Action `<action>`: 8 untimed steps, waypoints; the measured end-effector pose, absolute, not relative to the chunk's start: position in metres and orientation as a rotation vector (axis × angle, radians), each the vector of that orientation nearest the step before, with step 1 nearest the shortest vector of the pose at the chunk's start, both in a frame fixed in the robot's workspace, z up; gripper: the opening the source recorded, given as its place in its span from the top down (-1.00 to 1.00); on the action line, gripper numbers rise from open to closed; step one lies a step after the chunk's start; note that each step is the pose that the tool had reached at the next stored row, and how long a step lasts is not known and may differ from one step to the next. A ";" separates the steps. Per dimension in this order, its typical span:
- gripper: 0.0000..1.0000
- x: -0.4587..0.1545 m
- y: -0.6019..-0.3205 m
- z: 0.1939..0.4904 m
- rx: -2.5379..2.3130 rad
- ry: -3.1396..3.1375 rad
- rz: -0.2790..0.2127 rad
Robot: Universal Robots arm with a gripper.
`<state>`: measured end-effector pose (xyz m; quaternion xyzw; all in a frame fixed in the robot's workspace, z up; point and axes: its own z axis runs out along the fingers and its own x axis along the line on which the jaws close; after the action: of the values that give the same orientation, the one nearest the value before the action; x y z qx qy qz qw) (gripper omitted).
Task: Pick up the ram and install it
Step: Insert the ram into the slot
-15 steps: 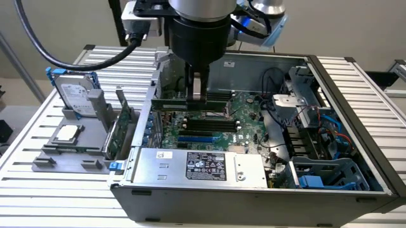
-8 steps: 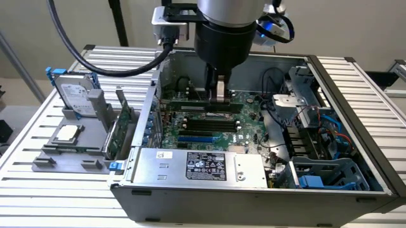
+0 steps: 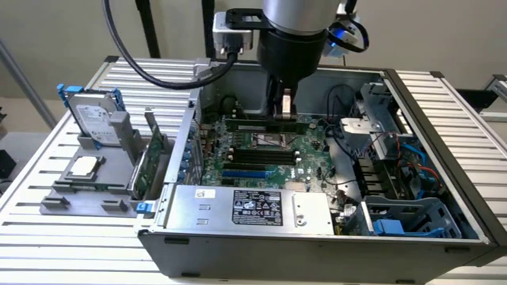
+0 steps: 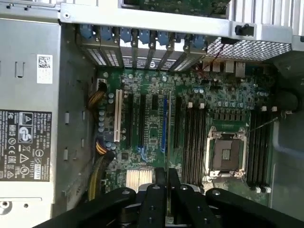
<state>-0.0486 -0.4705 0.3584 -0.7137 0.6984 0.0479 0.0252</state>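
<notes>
Grips the ram (image 3: 265, 126) nearer its right-hand end in the exterior view, between the fingers of the gripper (image 3: 285, 116), which are closed down onto its thin faces, with the dark stick level and lying crosswise beneath them. Hangs inside the open computer case (image 3: 317, 255), well above the motherboard (image 3: 313, 163), over the slots on the CPU socket's near side in the exterior view. Runs parallel to the four black memory slots (image 3: 262, 155) on the socket's near side. Keeps the stick's lower edge clear of the board.

Looks down from the wrist past black fingers (image 4: 154, 204) onto a white expansion slot (image 4: 117, 116) and a finned heat sink (image 4: 139, 178).

Nearer the camera in the exterior view, shows a blue slot (image 3: 249, 174) and the labelled power supply (image 3: 246, 208). Outside the case, toward the exterior view's left, keeps a gray holder (image 3: 87, 199) on the slatted table (image 3: 79, 249), carrying an upright hard drive (image 3: 91, 119), a processor chip (image 3: 83, 167) and a green expansion card (image 3: 154, 157).
</notes>
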 end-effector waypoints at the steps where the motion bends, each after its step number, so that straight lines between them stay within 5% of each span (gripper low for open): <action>1: 1.00 -0.048 -0.466 0.357 -2.207 2.159 0.148; 8: 1.00 -0.044 -0.435 0.344 -2.207 2.160 0.148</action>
<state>-0.0445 -0.4350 0.3439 -0.7137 0.6984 0.0479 0.0252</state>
